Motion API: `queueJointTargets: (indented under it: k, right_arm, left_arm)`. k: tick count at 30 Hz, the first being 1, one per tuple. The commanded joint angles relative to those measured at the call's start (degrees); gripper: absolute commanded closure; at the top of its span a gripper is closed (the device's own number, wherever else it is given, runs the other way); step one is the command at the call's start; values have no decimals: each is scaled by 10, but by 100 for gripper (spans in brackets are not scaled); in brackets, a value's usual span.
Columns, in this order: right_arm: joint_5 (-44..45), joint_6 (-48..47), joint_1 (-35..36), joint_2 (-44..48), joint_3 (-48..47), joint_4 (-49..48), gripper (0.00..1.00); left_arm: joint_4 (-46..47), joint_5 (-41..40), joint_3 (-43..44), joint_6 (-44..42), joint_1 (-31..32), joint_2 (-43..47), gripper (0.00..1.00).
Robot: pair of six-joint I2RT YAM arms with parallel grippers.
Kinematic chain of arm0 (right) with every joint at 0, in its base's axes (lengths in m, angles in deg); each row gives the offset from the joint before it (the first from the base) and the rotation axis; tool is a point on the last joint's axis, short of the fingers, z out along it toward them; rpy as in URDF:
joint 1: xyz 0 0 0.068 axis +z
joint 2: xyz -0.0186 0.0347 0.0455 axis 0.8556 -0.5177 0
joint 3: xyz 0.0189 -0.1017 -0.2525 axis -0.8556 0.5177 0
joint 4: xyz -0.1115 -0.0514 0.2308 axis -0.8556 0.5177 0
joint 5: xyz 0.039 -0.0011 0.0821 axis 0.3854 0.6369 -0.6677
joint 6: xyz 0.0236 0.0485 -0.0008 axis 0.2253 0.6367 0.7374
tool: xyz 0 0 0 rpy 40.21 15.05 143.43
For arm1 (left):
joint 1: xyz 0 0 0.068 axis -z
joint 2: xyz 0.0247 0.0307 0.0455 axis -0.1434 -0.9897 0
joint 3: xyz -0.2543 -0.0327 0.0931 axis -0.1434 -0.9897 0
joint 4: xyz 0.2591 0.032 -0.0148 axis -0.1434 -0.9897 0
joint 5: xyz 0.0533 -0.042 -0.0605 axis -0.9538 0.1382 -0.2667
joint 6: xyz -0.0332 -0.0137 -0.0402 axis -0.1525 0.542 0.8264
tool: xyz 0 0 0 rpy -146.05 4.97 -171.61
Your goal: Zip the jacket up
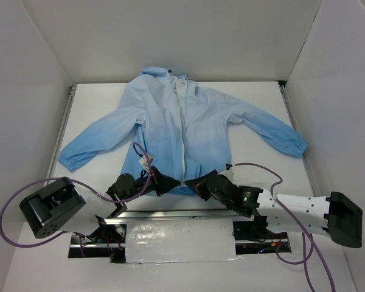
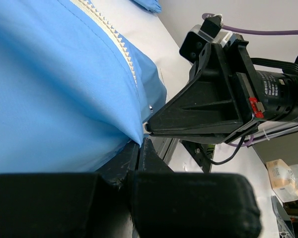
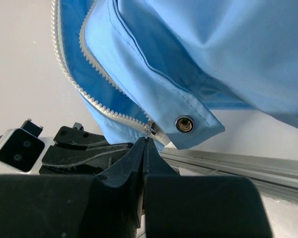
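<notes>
jacket [image 1: 201, 131] flat on the tabletop [image 1: 261, 91], hem [image 2: 134, 130] right at the tips. left end effector [image 2: 140, 144] clenched on that hem, right end effector [image 3: 146, 142] pinching the zipper slider [image 3: 151, 130]; zipper [image 1: 182, 146] runs straight ahead to the collar [image 1: 164, 76].

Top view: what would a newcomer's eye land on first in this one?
The light-blue jacket lies spread flat with sleeves out across the white table, its front unzipped. At its near hem both grippers meet: the left gripper shut on the hem corner, the right gripper pinching the zipper slider beside a metal snap.
</notes>
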Motion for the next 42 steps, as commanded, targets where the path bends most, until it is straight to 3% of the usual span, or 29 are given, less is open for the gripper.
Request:
queueJointTargets:
  k: [1,10,18,22,28,32,34,35,36,42]
  right_arm:
    - [28,-18,-13,12,11,-13,100]
    - [-6,-42,-19,-14,27,-96,100]
    - [-32,-95,-60,-28,5,-111,100]
    - [-41,-115,-86,-5,-3,-114,100]
    - [-70,-99,-101,8,-16,-121,100]
    - [-81,-110,-101,-19,-33,-137,100]
    - [-113,-159,-105,-42,-48,-143,100]
    - [-116,-170,-104,-47,-61,-126,96]
    - [-118,-195,-105,-49,-60,-125,81]
    - [-106,-336,-114,19,27,-196,48]
  left_arm:
    - [151,32,-5,-17,7,15,100]
    - [155,32,-1,-14,7,6,100]
    - [141,9,-12,-17,6,13,100]
    - [70,5,5,-34,7,30,100]
    - [55,-30,-5,-39,7,31,100]
    - [26,-38,3,-43,7,32,100]
    - [32,-37,2,-40,7,33,100]
    - [30,-39,3,-41,7,36,100]
    - [21,-40,6,-42,7,38,100]
    - [1,-40,9,-41,7,51,100]
